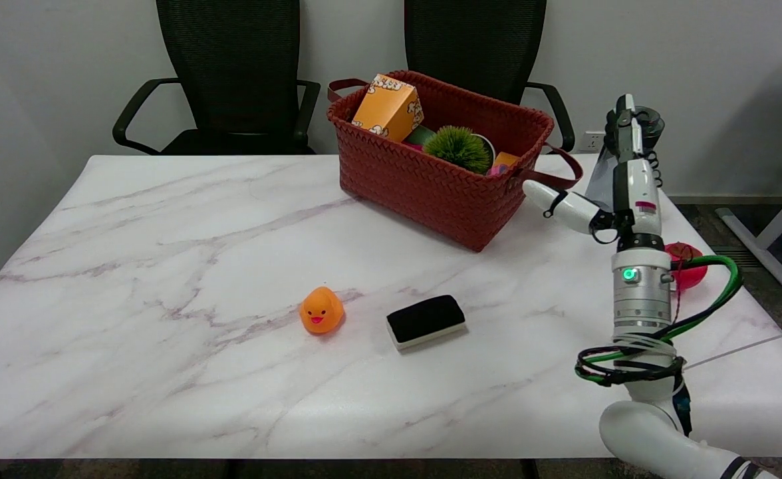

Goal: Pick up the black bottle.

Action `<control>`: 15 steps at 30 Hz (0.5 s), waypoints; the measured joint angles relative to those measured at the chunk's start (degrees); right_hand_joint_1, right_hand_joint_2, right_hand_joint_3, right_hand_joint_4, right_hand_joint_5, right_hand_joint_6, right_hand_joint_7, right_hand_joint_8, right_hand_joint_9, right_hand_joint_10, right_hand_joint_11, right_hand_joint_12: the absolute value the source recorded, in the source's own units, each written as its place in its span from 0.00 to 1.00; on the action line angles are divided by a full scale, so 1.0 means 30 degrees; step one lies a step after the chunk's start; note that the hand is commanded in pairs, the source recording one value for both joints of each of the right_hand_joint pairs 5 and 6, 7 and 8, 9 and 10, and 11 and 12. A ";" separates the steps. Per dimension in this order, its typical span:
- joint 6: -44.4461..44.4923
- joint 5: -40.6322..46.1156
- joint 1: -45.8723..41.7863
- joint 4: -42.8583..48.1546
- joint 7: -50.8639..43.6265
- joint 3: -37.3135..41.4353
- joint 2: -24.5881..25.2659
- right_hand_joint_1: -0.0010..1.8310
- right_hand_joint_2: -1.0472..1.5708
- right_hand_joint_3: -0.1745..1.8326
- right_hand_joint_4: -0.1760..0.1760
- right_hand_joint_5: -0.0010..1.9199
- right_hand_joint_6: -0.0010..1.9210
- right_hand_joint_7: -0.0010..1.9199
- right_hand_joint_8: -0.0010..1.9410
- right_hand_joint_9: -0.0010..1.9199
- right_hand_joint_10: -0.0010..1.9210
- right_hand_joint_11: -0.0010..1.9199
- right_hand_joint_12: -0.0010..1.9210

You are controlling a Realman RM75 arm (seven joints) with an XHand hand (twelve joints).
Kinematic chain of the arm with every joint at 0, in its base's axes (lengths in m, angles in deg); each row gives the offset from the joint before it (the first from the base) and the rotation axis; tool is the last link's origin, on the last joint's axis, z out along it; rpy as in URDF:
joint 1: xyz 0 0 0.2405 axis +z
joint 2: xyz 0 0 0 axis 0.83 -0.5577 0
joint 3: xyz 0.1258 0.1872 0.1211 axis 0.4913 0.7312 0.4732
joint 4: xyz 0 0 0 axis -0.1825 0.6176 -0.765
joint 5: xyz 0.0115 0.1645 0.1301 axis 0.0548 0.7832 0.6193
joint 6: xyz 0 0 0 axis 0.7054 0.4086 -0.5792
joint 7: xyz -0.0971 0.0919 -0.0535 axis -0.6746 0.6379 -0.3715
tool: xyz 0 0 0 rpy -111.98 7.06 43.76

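Observation:
The black bottle (652, 124) stands near the table's far right edge, just right of the basket. Only its dark cap and a grey strip of its body show, because my right hand (630, 186) is stretched forward, tilted slightly up, directly in front of it. The fingers (626, 126) point forward and slightly up, towards the bottle. The thumb (560, 203) sticks out to the left, away from the bottle. I see nothing gripped in the hand, and whether the fingers touch the bottle is hidden.
A woven red basket (431, 179) with several items sits at the table's back centre, its handle close to my thumb. A red round toy (689, 269) lies behind my forearm. An orange duck (321, 310) and a black-topped block (425, 320) lie mid-table. Two black chairs stand behind.

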 measured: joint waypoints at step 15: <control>-0.0393 0.1415 0.0386 -0.0035 -0.4096 0.1152 -0.0078 0.59 0.65 0.09 0.50 0.00 0.00 0.08 0.08 0.09 0.09 0.13 0.13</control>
